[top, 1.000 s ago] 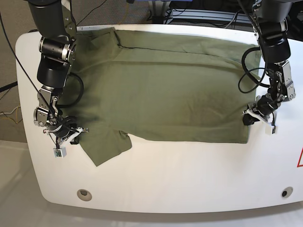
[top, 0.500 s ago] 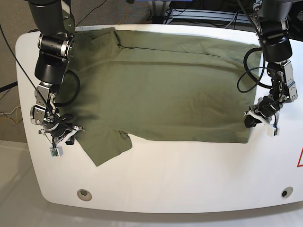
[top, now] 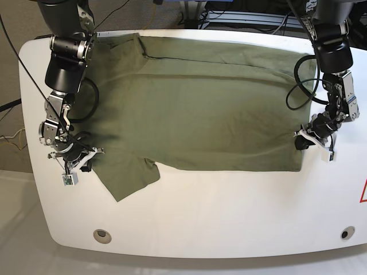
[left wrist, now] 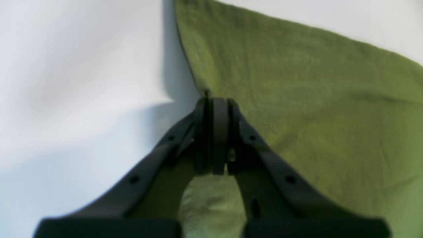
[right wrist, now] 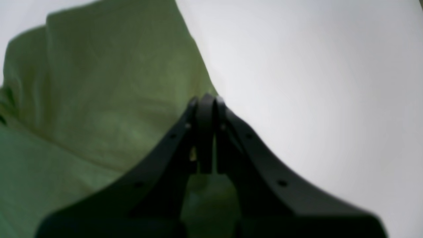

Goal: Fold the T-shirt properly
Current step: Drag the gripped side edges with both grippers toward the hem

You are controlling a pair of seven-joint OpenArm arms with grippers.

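Note:
The olive-green T-shirt (top: 195,103) lies spread flat across the white table (top: 229,217), neck end to the left and hem to the right. My left gripper (top: 303,142) sits at the hem's near right corner and is shut on the T-shirt edge (left wrist: 231,82); its black fingers (left wrist: 218,132) press together on the cloth. My right gripper (top: 85,158) is low at the near left, beside the sleeve (top: 129,175), and is shut on the T-shirt (right wrist: 99,99) at its edge. In the right wrist view the right gripper (right wrist: 205,100) shows closed tips with green cloth under them.
Two round holes (top: 102,235) (top: 344,233) mark the table's near edge, and a red warning triangle (top: 363,192) is at the right rim. Cables and equipment (top: 241,14) lie behind the far edge. Bare white tabletop runs along the front.
Both grippers have drifted slightly toward the far side, still closed on the cloth. The left-side arm shifted a little further left. The shirt's shape barely changed.

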